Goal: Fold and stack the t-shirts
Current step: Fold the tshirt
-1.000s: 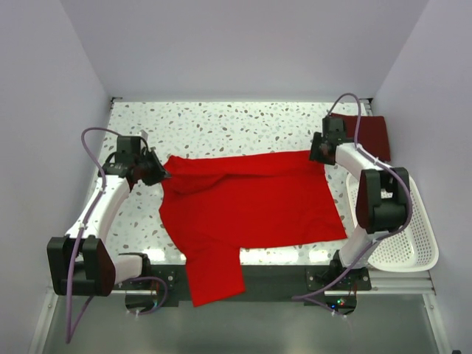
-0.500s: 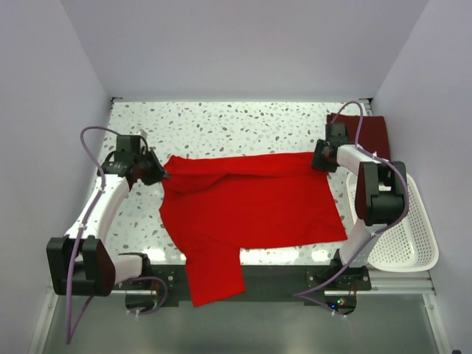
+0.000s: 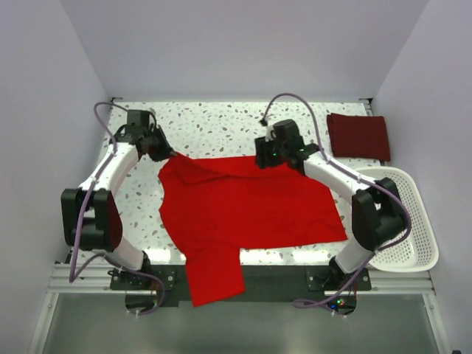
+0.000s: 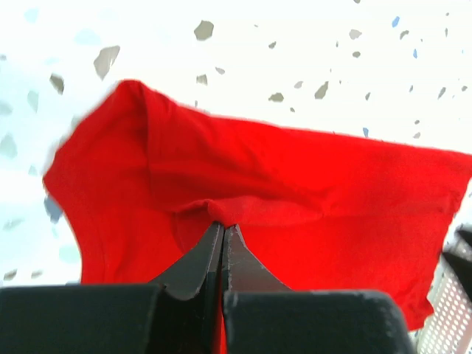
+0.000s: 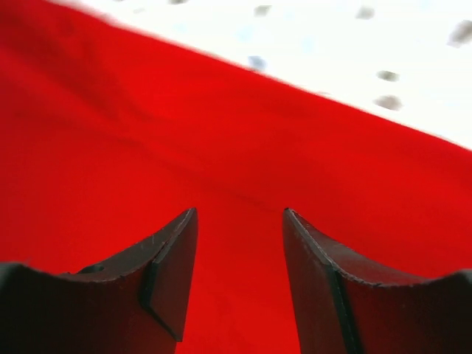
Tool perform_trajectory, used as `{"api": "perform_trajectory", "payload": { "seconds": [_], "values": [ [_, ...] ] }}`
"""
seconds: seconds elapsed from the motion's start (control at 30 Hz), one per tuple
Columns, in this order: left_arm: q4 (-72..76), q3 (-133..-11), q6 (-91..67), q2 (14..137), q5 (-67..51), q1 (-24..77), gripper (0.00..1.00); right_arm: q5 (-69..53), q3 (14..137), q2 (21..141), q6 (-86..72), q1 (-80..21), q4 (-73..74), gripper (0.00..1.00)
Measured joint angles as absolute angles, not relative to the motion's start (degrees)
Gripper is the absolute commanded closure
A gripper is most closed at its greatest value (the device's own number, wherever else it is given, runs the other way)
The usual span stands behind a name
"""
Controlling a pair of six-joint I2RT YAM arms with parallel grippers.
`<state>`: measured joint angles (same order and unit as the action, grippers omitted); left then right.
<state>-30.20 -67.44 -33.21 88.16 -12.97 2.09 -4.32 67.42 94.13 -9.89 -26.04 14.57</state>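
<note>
You have two cloth t-shirts here. The one bright red shirt lies soft and wrinkled across the speckled table, one part draped over the near edge. The one dark maroon shirt is a flat folded rectangle at the far right corner. One white slatted plastic basket sits at the right. Your left gripper is pinched tight on a fold of the bright shirt; your right gripper hovers over its far edge, jaws apart, holding nothing
</note>
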Motion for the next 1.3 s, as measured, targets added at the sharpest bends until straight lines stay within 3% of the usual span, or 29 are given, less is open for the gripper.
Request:
{"api": "perform_trajectory", "payload": {
  "seconds": [0.17, 0.4, 0.7, 1.03, 1.13, 1.3],
  "values": [
    [-29.21, -77.62, -32.75, 102.15, -11.99, 3.16, 1.00, -7.60, 69.36, 97.34, -6.31, -36.05, 10.85, 0.50],
    [-28.82, -83.15, -30.85, 111.46, -9.41, 4.05, 1.00, -8.51, 77.54, 109.23, -1.96, -45.43, 6.09, 0.51],
    [-28.47, -83.57, -30.37, 113.99, -8.93, 4.05, 1.00, -8.08, 89.41, 123.61, 1.15, -51.05, 2.22, 0.52],
    [-27.83, -83.50, -30.37, 115.26, -9.02, 4.05, 1.00, -5.54, 95.74, 131.83, 0.40, -52.45, -0.25, 0.57],
    [-27.83, -83.44, -30.39, 115.28, -9.02, 4.05, 1.00, -4.60, 96.27, 132.70, -0.25, -52.51, -0.95, 0.63],
    [-27.75, -83.31, -30.39, 115.28, -8.99, 4.05, 1.00, -3.38, 96.44, 132.81, -1.02, -52.49, -0.95, 0.83]
  ]
}}
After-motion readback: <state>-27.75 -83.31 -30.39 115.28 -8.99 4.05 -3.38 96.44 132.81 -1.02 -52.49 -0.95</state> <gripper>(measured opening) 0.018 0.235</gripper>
